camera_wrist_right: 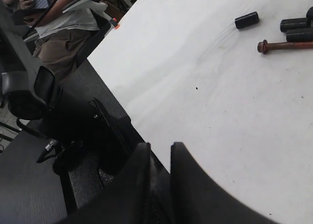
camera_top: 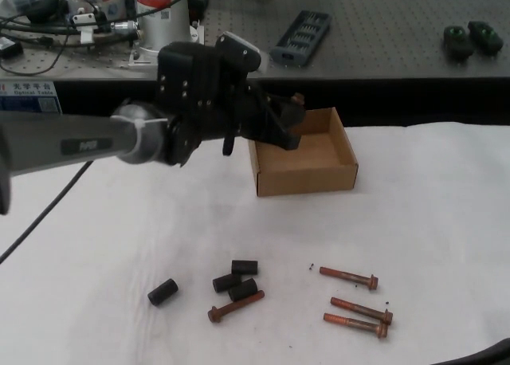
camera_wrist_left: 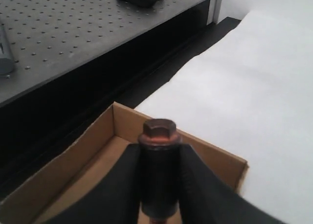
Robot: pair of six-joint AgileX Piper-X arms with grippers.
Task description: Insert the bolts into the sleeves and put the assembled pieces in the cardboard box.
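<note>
Hand (camera_wrist_left: 159,158) grips seemingly sleeved bolt (camera_wrist_left: 159,129).

Nothing can be read for certain. A blue-and-white label (camera_top: 29,96) is seen on the bench edge, far left of the box (camera_top: 307,174) (its characters too small), and a pale mark (camera_top: 86,145) is borne by the left arm (camera_top: 40,148).

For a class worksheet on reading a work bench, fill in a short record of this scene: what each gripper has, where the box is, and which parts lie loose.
left gripper: shut on an assembled bolt and sleeve, head up, above the cardboard box
right gripper: partly open, nothing held, at the edge of the white sheet
loose bolts: four, lying on the sheet
loose sleeves: four, black, three close together beside one bolt, one apart
</note>
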